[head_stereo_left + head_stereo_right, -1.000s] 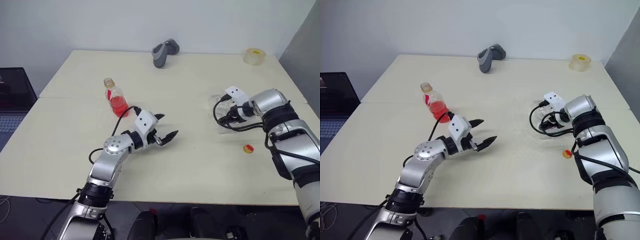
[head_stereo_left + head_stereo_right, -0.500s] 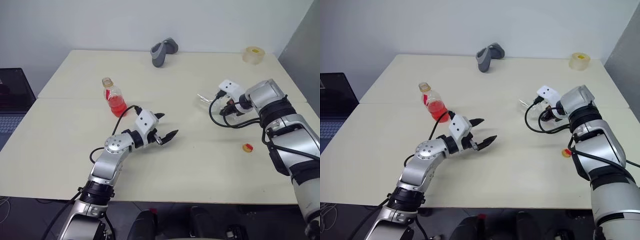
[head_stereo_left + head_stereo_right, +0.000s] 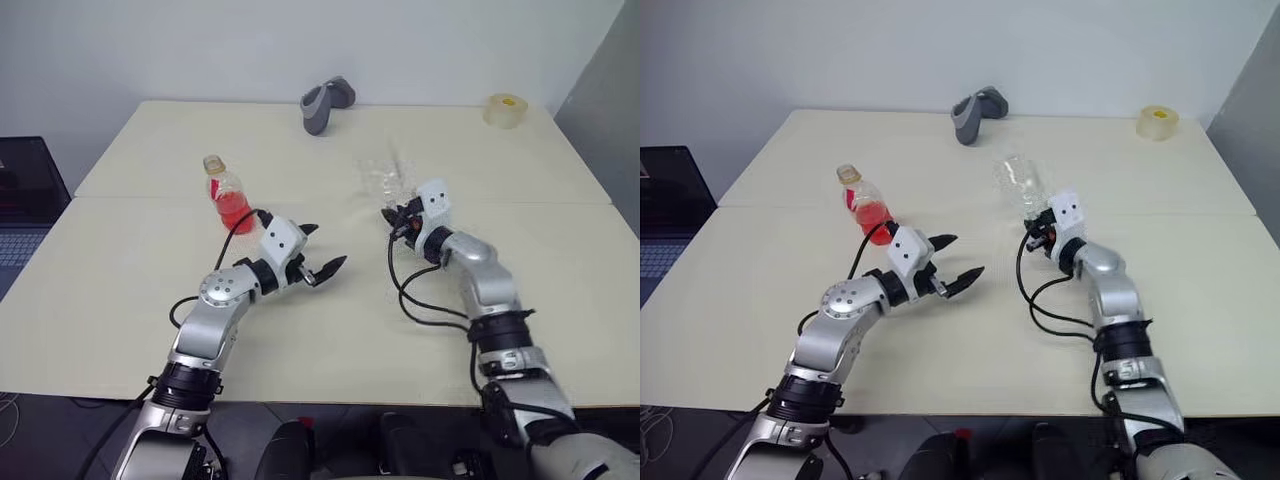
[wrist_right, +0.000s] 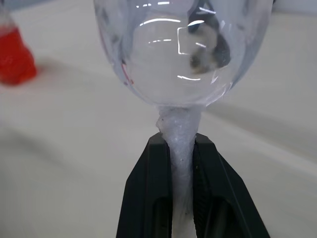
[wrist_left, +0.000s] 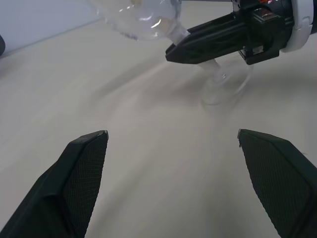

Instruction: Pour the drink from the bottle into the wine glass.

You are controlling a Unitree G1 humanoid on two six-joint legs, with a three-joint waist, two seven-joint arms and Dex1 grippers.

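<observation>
Two hands over bench (image 3: pixel 120 300). Right hand (image 4: pixel 181 148) clenched on wine glass (image 3: pixel 1018 182) stem, glass mid-bench, bowl tilted far-left. Left hand (image 3: pixel 322 250) spread wide, nothing in it, near-left of glass. Bottle (image 3: pixel 227 194) w/ red drink (image 3: pixel 236 210) upright far-left, apart from both hands.

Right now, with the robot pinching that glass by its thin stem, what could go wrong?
The right pincer grips the wine glass only by its stem, bowl leaning away, so it might swivel or slip. The bottle stands behind the open left pincer with its cap apparently on, so pouring may stall. The cables looping around the right arm hang near the table and could snag.
</observation>
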